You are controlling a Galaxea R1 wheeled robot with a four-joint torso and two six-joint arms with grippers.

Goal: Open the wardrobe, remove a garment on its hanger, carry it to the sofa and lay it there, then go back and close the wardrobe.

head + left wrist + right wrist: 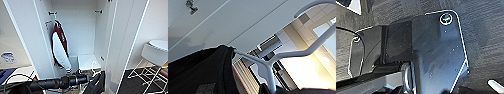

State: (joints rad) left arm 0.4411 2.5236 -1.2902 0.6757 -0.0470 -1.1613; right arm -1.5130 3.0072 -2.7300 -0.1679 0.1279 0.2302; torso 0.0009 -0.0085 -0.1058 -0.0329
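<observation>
The white wardrobe stands open in front of me, both doors swung wide. My left arm reaches in from the left, low in the head view. Its gripper is shut on the thin white hanger, just in front of the wardrobe's open bottom. The black garment dangles from the hanger below the gripper. In the left wrist view the hanger shows close up, with the black garment draped over one of its arms. The right wrist view looks down past the robot's dark plate at dark carpet.
A maroon item with a white panel hangs inside at the left. A white box sits on the wardrobe floor. The right door stands close to my arm. A white wire-legged chair stands on dark carpet at the right.
</observation>
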